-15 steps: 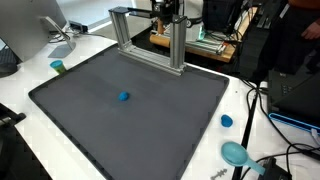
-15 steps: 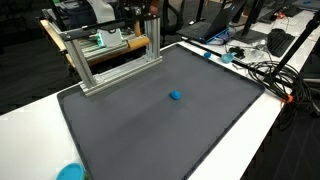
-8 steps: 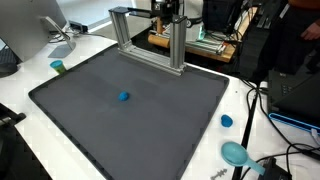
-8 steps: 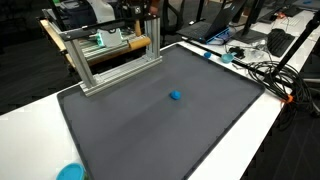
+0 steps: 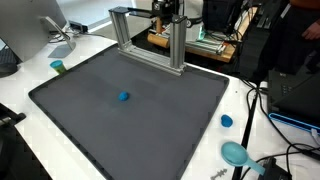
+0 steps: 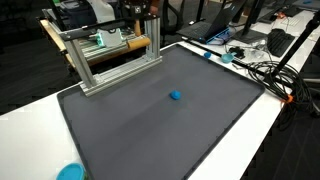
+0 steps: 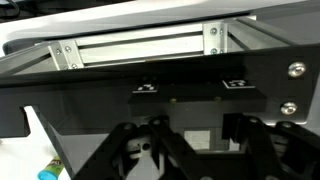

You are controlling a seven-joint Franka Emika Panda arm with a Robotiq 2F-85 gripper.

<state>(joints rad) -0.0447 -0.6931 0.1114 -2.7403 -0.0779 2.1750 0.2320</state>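
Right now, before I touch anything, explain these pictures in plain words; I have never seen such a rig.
This is a robot arm ending in a pincer. Two cameras stand outside, looking at the table from different places; a third rides on the wrist. A dark grey mat lies on the table; one small blue object lies alone on it, and a metal frame stands at its far edge. The wrist view looks at that frame close up, past the pincer's dark parts. Something is most likely held; the pincer is stopped part-open.
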